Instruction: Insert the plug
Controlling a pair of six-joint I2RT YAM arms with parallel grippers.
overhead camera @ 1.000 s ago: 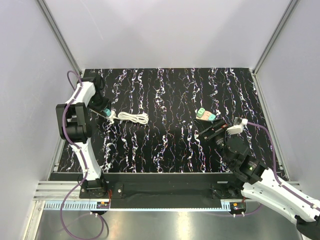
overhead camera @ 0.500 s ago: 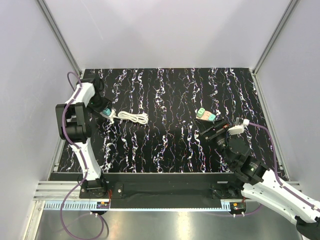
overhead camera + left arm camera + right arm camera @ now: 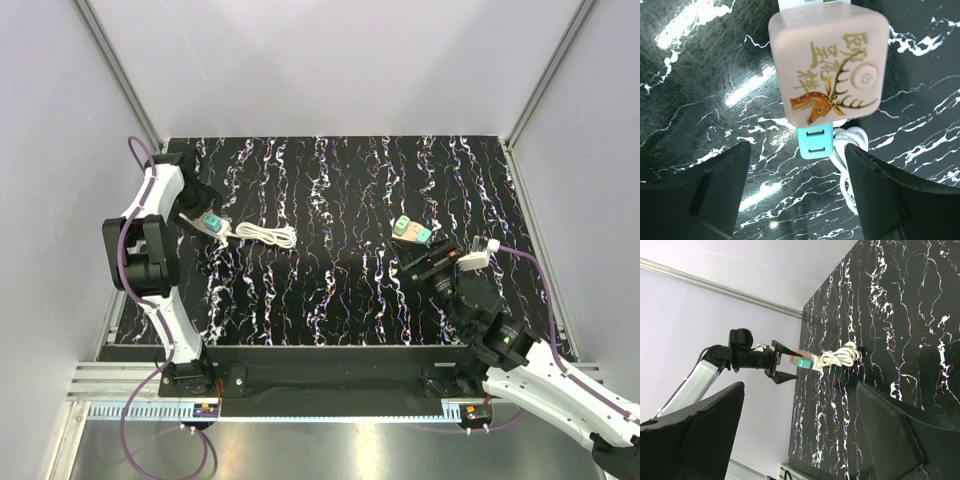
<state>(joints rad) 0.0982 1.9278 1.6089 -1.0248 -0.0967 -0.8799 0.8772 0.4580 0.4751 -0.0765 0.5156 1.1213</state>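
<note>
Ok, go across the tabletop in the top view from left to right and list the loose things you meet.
pink and teal adapter → coiled white cable → pink and green block

Table (image 3: 695,100) — glossy, power cube (image 3: 827,70) — smooth plastic

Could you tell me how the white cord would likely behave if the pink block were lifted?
The cord lies in loose loops, so it is probably floppy and would uncoil. It seems joined to the pink block, so it would likely trail behind, dragging lightly.
</note>
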